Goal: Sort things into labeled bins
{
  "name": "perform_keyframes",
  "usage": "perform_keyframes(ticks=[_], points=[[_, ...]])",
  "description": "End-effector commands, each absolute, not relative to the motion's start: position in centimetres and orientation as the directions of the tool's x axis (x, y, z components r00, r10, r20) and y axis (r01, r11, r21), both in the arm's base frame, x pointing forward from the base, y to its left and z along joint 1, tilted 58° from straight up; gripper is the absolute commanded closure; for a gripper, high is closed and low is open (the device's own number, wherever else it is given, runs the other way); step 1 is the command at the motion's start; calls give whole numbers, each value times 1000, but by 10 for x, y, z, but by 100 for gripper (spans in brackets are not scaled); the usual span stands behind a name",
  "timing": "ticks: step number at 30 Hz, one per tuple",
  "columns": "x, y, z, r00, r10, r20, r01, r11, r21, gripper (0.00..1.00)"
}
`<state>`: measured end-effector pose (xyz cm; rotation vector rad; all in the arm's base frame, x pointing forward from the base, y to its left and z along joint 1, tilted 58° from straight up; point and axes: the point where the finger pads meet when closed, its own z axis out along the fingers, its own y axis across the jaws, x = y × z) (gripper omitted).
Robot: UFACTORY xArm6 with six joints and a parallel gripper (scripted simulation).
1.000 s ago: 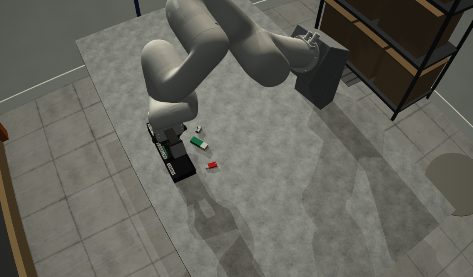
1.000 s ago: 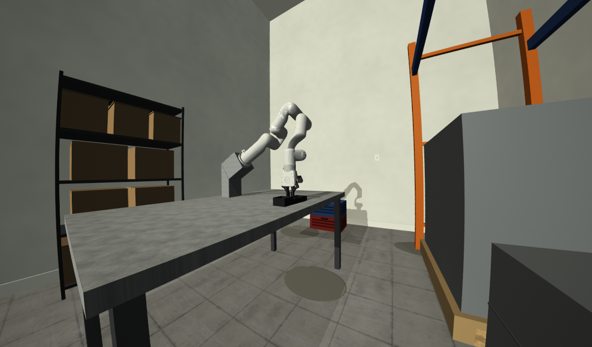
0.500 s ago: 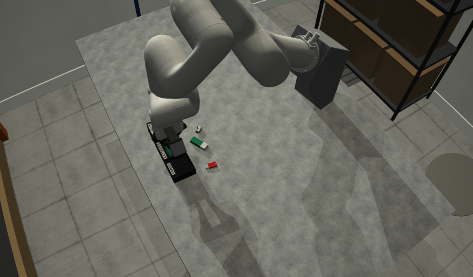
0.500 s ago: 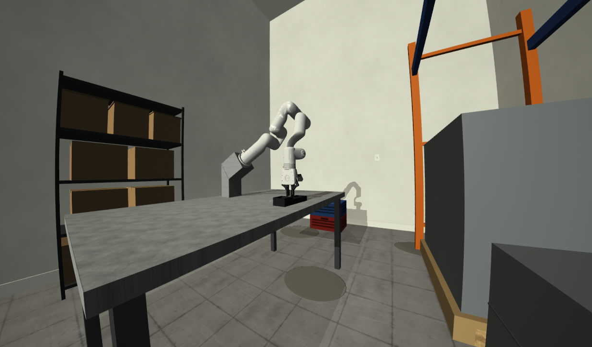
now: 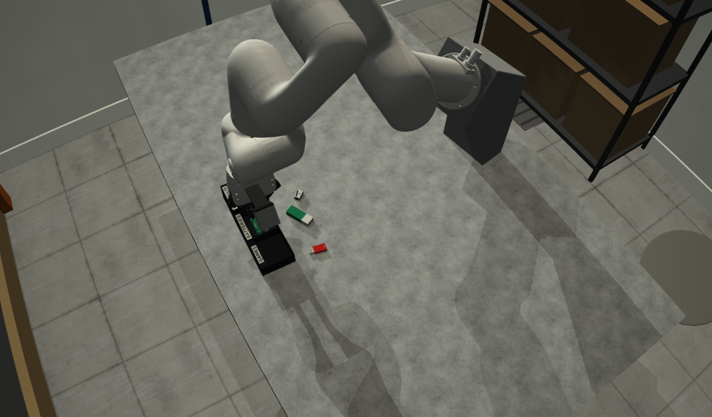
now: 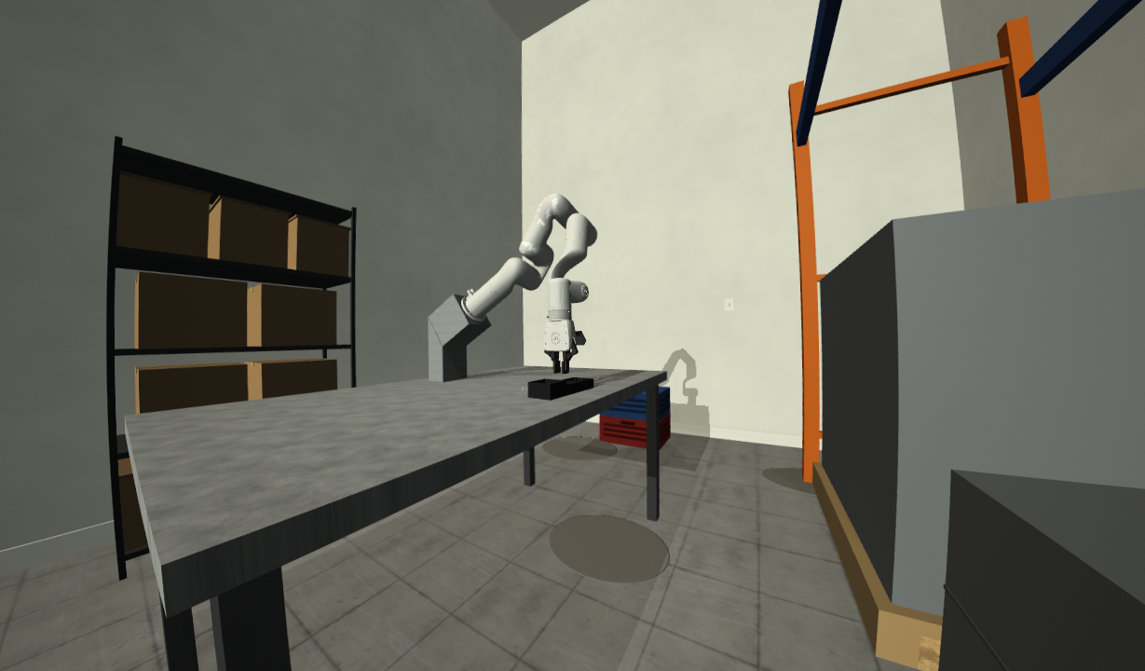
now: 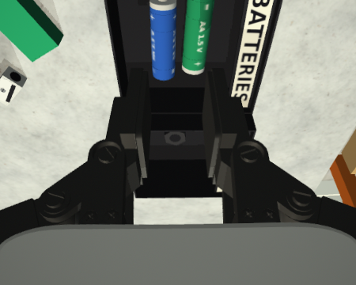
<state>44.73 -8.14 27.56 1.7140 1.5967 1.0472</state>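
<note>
A row of black bins (image 5: 256, 233) stands at the table's left edge; it also shows in the exterior view (image 6: 559, 386). In the wrist view the bin labelled BATTERIES (image 7: 262, 43) holds a blue battery (image 7: 162, 37) and a green battery (image 7: 198, 31), lying side by side. My gripper (image 7: 176, 93) hangs just above this bin, partly open, with nothing between the fingers. It also shows in the top view (image 5: 262, 220). A green and white block (image 5: 299, 214), a red USB stick (image 5: 318, 248) and a small grey and white piece (image 5: 298, 194) lie on the table to the right of the bins.
The bin labelled GAMES (image 5: 275, 251) is the nearest of the row. The arm's dark base (image 5: 482, 114) stands at the table's far right. A black shelf with brown boxes (image 5: 607, 62) stands behind it.
</note>
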Motion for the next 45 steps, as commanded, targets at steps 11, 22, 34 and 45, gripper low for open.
perform_keyframes(ticks=[11, 22, 34, 45], points=[[435, -83, 285, -19, 987, 163, 543, -127, 830, 0], [401, -87, 306, -19, 987, 162, 543, -126, 830, 0], [368, -91, 328, -19, 987, 162, 543, -126, 830, 0], [334, -96, 349, -19, 987, 162, 543, -126, 830, 0]])
